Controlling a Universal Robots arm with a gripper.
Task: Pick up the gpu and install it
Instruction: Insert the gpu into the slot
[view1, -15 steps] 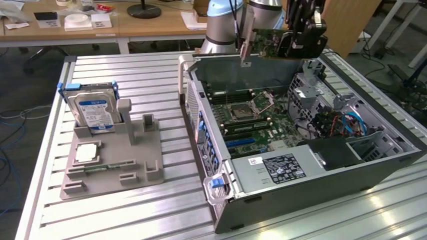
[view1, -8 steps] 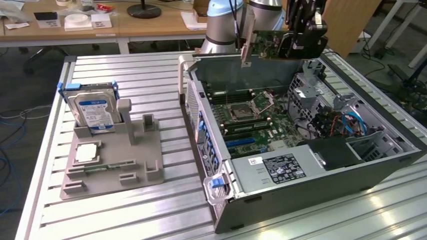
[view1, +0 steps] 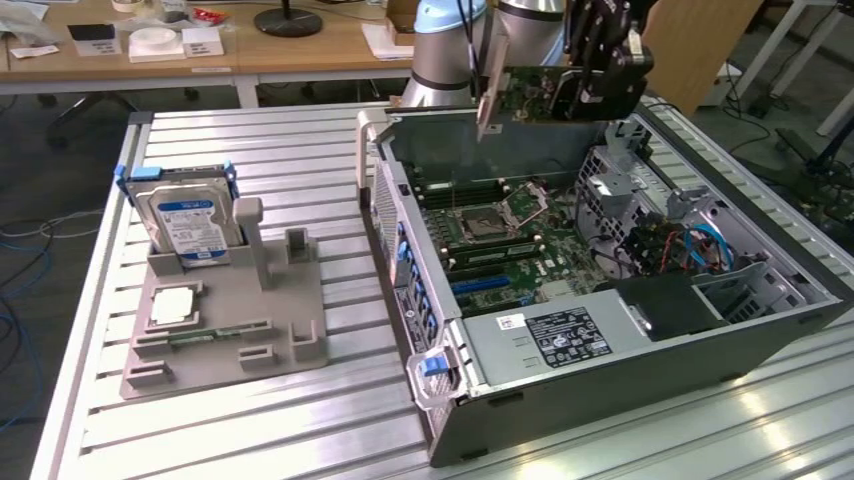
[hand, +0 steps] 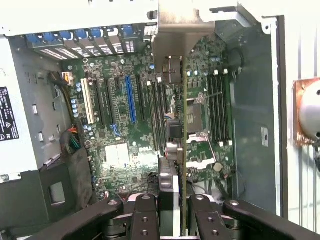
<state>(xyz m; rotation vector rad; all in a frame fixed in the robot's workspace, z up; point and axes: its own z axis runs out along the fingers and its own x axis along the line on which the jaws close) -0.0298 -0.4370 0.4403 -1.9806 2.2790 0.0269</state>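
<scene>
The gpu (view1: 527, 95), a thin green circuit card with a metal bracket at one end, hangs above the back of the open computer case (view1: 747, 340). My gripper (view1: 577, 90) is shut on its upper edge. In the wrist view the gpu (hand: 183, 150) shows edge-on between the black fingers (hand: 145, 215), its bracket (hand: 172, 35) pointing toward the case's rear slot covers. Below it lies the motherboard (hand: 125, 150) with a blue expansion slot (hand: 131, 97) off to one side of the card's line. The card hangs above the board, apart from it.
On the exterior view's left a grey fixture (view1: 227, 320) holds a blue-labelled hard drive (view1: 187, 220) and a small memory stick (view1: 200, 337). Inside the case sit the power supply (view1: 561, 335), a drive cage (view1: 641, 200) and blue cables (view1: 701, 245).
</scene>
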